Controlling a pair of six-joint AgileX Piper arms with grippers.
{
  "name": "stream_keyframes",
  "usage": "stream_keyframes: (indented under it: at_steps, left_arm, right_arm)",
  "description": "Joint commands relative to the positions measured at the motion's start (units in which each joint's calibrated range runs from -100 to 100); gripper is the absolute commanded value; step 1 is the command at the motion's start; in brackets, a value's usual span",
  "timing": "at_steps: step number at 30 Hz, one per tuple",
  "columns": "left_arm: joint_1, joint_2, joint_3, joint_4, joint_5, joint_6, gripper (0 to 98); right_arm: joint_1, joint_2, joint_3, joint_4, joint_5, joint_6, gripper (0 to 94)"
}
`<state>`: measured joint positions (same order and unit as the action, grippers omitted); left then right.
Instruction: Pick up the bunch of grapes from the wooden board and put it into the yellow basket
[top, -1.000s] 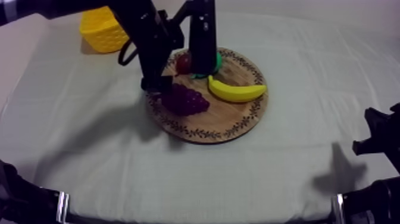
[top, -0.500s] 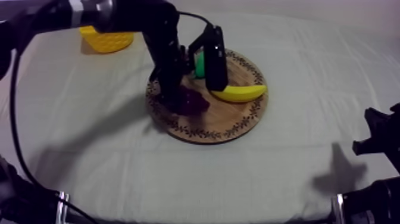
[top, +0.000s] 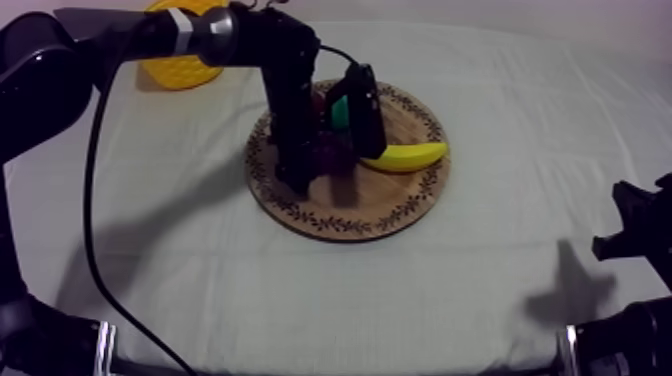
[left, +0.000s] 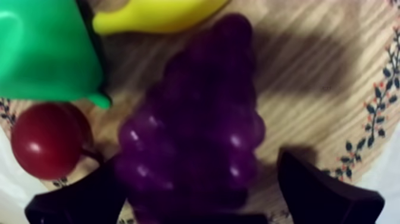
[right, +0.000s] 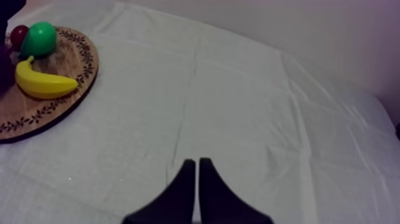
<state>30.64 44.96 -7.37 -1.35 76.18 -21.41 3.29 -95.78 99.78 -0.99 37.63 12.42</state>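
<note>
The purple bunch of grapes lies on the round wooden board, between a small red fruit and the board's patterned rim. My left gripper is open and low over the bunch, one black finger against its side and the other finger a little apart from it. From above, my left gripper stands on the board and hides most of the grapes. The yellow basket sits at the far left behind the arm. My right gripper is shut over bare cloth.
A banana and a green pear lie on the board close to the grapes; the pear is right beside my left gripper. My right gripper rests at the table's right edge. Open cloth surrounds the board.
My left arm, already over the board, has come down, so its fingers now straddle the grapes and hide them from above. The right arm has stayed still.
</note>
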Motion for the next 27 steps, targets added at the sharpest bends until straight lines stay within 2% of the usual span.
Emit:
stream_keyframes:
  at_steps: [1,6,16,27]
  left_arm:
    - [0.1,0.0,0.2,0.01,0.0,0.0,94.6]
    - [0.6,-1.1,1.7,0.14,-1.4,0.2,90.3]
    - [2.1,-2.3,2.7,0.18,-2.4,0.9,73.2]
    - [2.8,-4.1,4.7,0.69,-4.3,2.0,43.9]
  right_arm:
    - [0.0,0.0,0.0,0.0,0.0,0.0,0.3]
    - [0.0,0.0,0.0,0.0,0.0,0.0,0.3]
    - [0.0,0.0,0.0,0.0,0.0,0.0,0.3]
    - [0.0,0.0,0.0,0.0,0.0,0.0,0.3]
